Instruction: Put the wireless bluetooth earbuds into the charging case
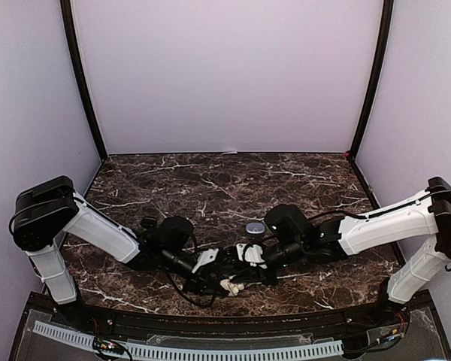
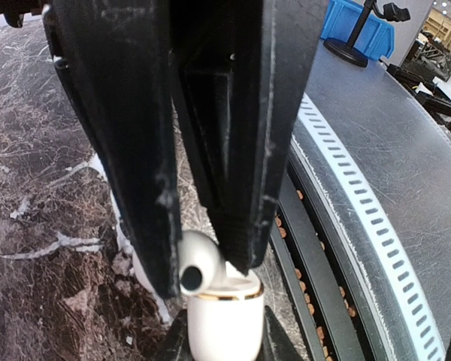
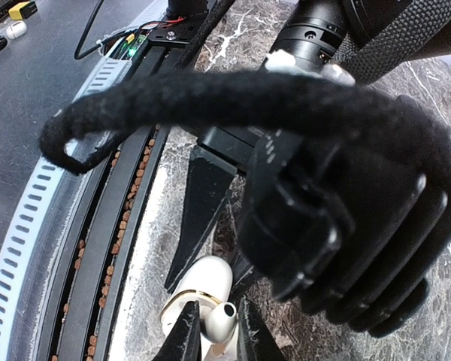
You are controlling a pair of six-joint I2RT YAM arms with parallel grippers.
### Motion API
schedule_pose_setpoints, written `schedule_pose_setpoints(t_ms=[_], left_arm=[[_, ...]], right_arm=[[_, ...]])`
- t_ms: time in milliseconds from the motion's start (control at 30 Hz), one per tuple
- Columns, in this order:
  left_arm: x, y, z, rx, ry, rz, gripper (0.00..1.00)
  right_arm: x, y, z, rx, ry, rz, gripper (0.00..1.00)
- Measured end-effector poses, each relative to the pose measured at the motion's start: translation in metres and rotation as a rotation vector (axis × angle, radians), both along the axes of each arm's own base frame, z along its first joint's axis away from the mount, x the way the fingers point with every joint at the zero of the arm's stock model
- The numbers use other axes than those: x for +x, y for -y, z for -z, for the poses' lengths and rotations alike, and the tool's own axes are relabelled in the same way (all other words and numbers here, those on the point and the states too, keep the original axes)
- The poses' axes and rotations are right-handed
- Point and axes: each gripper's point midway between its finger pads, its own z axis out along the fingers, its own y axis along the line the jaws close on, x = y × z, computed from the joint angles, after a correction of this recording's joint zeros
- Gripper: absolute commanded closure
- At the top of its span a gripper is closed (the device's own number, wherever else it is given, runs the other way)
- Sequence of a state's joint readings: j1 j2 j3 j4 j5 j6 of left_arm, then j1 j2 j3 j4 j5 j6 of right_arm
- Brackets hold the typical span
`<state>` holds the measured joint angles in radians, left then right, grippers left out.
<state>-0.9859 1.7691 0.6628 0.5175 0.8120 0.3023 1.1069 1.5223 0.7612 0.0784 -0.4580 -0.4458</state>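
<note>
Presently catalogued, item by item.

Left gripper (image 2: 203,276): pressed almost together, with the white charging case pinched between its tips.

White earbud: held just over the open top of the charging case (image 2: 225,320), close against the gold-trimmed rim. Its dark opening is turned toward the left wrist camera. Whether it is seated in a socket cannot be told.

Charging case: white, with a gold band around the top. It is found close to the near edge of the dark marbled tabletop (image 1: 210,180), between the two arms.

Right gripper (image 3: 219,332): narrowly parted and holding the earbud, with one finger seen on each side of the body.

Round grey object (image 1: 254,228): laid on the tabletop just behind the grippers, apart from both.

Slotted cable duct (image 1: 210,350): run along the near edge, in front of the tabletop.

Black braided cable (image 3: 233,101): looped across the right wrist view, above the left gripper's body.
</note>
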Motion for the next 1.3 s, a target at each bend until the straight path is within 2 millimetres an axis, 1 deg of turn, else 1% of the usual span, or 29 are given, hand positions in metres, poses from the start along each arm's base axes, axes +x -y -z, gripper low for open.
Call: schedule_pose_setpoints(t_ms=[167, 533, 633, 833, 967, 1100, 1133, 1167, 1200, 1267, 1300], left_arm=[[-0.001, 0.001, -0.004, -0.019, -0.019, -0.005, 0.94], [0.000, 0.004, -0.011, -0.058, -0.016, -0.010, 0.94], [0.000, 0.004, -0.011, -0.066, -0.014, -0.011, 0.94], [-0.001, 0.003, -0.013, -0.082, -0.015, -0.015, 0.95], [-0.002, 0.002, -0.012, -0.088, -0.019, -0.019, 0.95], [-0.002, 0.001, -0.015, -0.111, -0.019, -0.028, 0.95], [-0.002, 0.001, -0.016, -0.118, -0.020, -0.033, 0.95], [-0.003, 0.000, -0.016, -0.125, -0.022, -0.038, 0.94], [-0.002, 0.000, -0.018, -0.135, -0.022, -0.044, 0.94], [-0.002, -0.002, -0.019, -0.151, -0.023, -0.056, 0.94], [-0.002, -0.002, -0.020, -0.156, -0.025, -0.065, 0.94]], right_arm=[[-0.003, -0.002, -0.003, 0.011, 0.000, -0.014, 0.81], [-0.004, -0.003, -0.010, 0.029, 0.006, -0.021, 0.70], [-0.006, 0.000, -0.018, 0.054, 0.013, -0.021, 0.68], [-0.009, 0.003, -0.043, 0.123, 0.030, -0.015, 0.66], [-0.012, 0.010, -0.058, 0.170, 0.036, -0.003, 0.66], [-0.014, 0.016, -0.063, 0.193, 0.034, 0.012, 0.65], [-0.014, 0.017, -0.066, 0.201, 0.035, 0.016, 0.63], [-0.015, 0.019, -0.069, 0.210, 0.032, 0.024, 0.57], [-0.015, 0.021, -0.073, 0.222, 0.031, 0.031, 0.49], [-0.014, 0.023, -0.086, 0.260, 0.040, 0.045, 0.37], [-0.014, 0.025, -0.092, 0.279, 0.035, 0.055, 0.27]])
